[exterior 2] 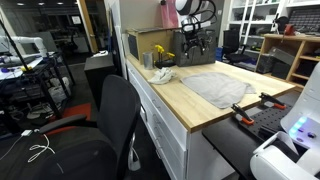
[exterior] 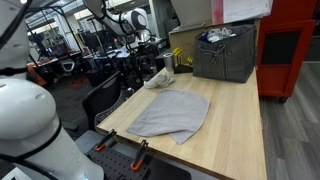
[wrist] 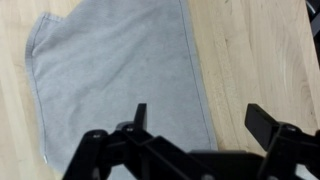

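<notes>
One grey, soft fabric cloth [exterior: 170, 115] lies spread nearly flat on the pale wooden worktop [exterior: 240, 130], in front of the dark grey fabric storage box [exterior: 225, 55] and well apart from it. The black two-fingered hand [wrist: 200, 118] hangs above the cloth without touching it, its fingers spread wide with nothing between them. The cloth looks light, thin and limp, so it would likely sag and drape rather than keep its shape, and it is neither fragile nor slippery. A hemmed edge or corner seems the best place to pinch. I count one cloth, one box, and one small crumpled white item [exterior: 160, 77] off to the box's side.
</notes>
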